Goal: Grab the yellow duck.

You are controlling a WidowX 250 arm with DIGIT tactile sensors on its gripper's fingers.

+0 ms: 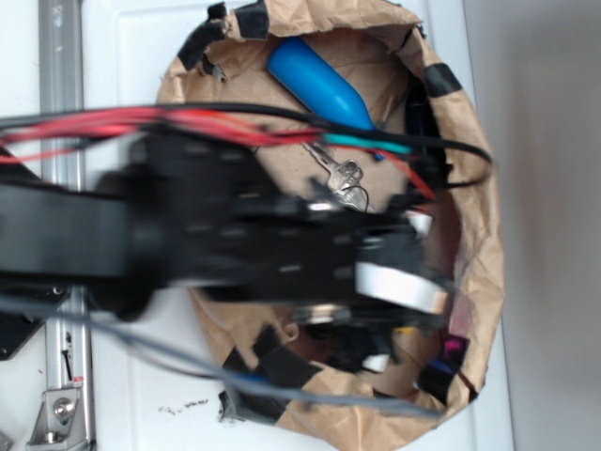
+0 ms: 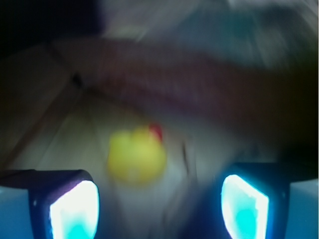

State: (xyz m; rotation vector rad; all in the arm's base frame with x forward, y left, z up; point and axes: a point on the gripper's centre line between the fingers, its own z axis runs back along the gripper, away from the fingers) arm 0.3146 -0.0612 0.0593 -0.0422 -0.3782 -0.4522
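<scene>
We've got the gripper [image 2: 159, 204] fingers spread wide with the yellow duck [image 2: 136, 155] ahead, left of centre, so we'd shift left, drop, then close.

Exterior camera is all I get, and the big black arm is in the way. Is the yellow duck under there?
Observer: Yes. The wrist view shows the yellow duck on the pale floor ahead of the gripper.
Operator: Is it holding it?
Observer: No. The fingers are spread, with the duck lying beyond them, nearer the left one.
Operator: Which way is its beak?
Observer: The red beak is at its upper right in the wrist view, though that picture is blurred.
</scene>
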